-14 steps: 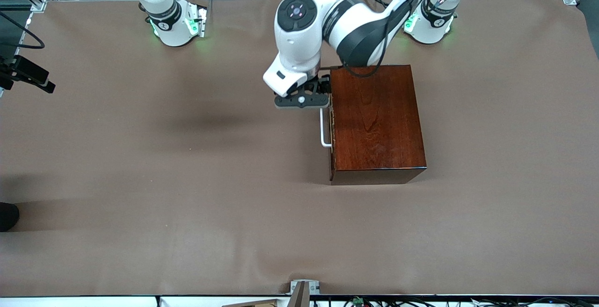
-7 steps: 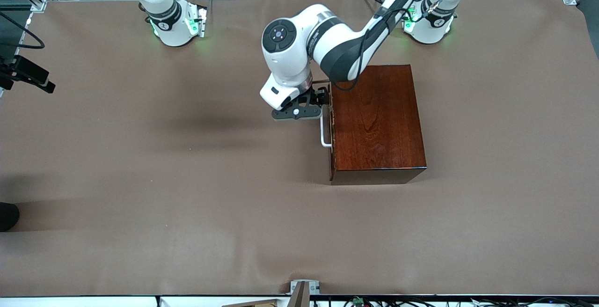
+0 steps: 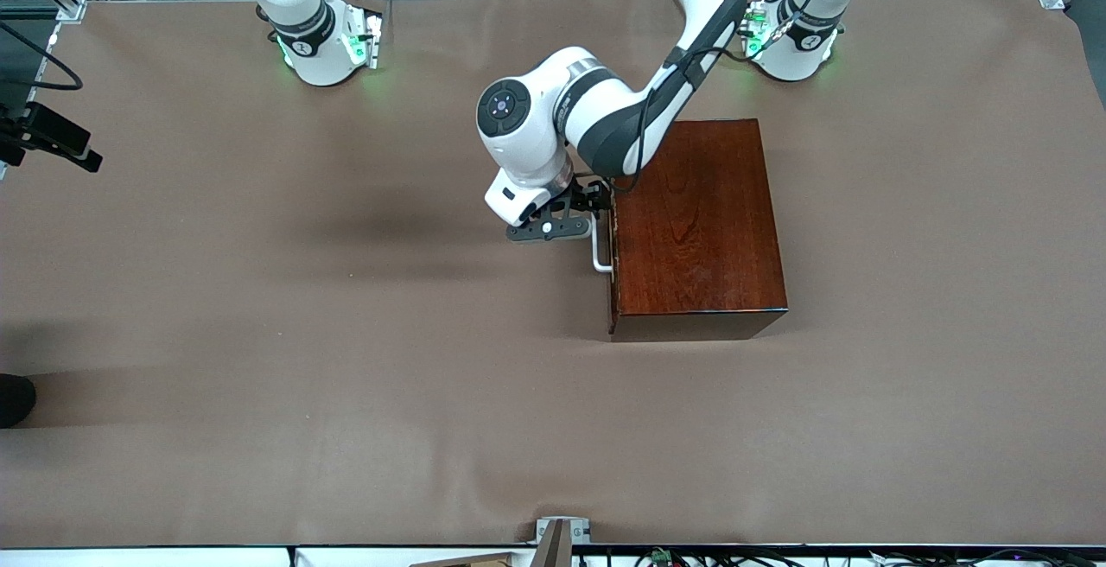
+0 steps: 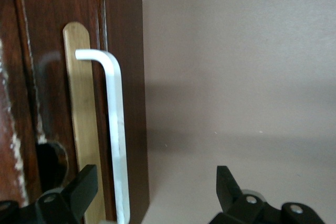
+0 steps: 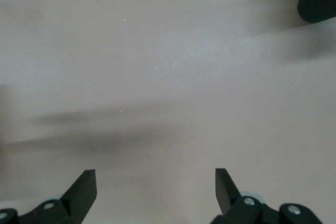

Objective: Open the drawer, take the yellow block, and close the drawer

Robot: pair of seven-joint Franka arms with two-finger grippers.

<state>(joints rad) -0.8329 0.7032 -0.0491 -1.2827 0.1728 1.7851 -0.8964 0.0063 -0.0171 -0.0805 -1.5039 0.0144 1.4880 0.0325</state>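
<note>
1. The drawer [image 3: 612, 238] sits shut in the box [image 3: 696, 226], right of centre in the front view; only its thin front edge and white handle [image 3: 598, 249] show there. The yellow block appears in no view.
2. The left wrist view alone shows the drawer front [image 4: 31, 103] close up: dark reddish wood with scuffed pale marks, a light-wood strip [image 4: 81, 124] under the handle [image 4: 116, 135], and a round dark hole at the lower left of that frame.
3. The handle is a slim white U-shaped bar; the box top is glossy mahogany with visible grain.
4. The left gripper [image 4: 155, 192] is released, jaws wide, one finger at the drawer front and one out past the handle, the bar between them and ungrasped.
5. The right gripper [image 5: 156, 190] waits, spread wide over bare brown tablecloth [image 5: 168, 66]; the front view shows it at the left edge.
</note>
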